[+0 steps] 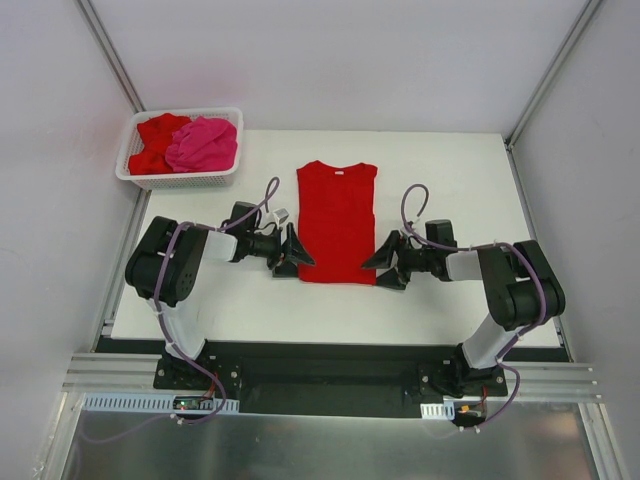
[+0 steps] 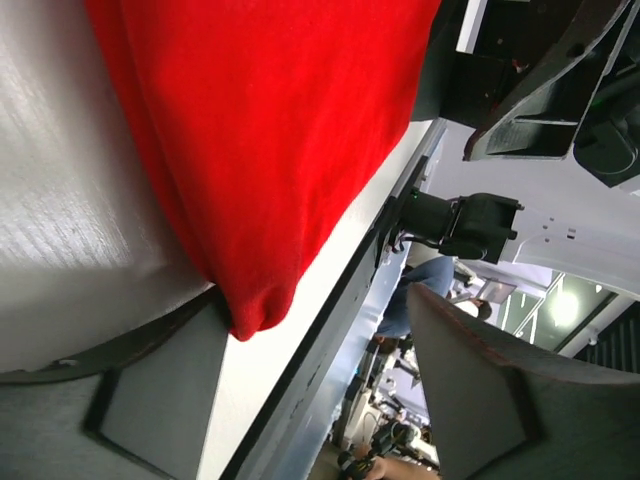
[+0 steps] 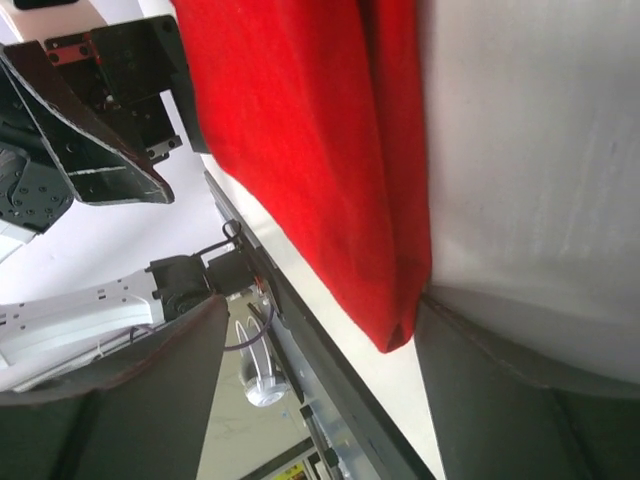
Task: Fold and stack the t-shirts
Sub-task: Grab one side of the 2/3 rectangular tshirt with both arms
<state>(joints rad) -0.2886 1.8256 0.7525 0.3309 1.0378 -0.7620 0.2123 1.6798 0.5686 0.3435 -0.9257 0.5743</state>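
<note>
— How do we find the robot posed?
— We see it reaching inward from both sides, low over the desk point(image 1: 440, 180), left claw point(image 1: 297, 252) and right claw point(image 1: 378, 265) each spread at a hem corner of the red t-shirt point(image 1: 337, 220) lying flat mid-desk.

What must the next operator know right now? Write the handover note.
Left gripper: open around the near left corner of the red t-shirt, nothing clamped.
Right gripper: open at its near right corner.
That shirt lies flat on the table, sleeves folded in.
Pink t-shirt and more red cloth wait in the white basket.
To do: finish this fold, then fold and stack the rest.
</note>
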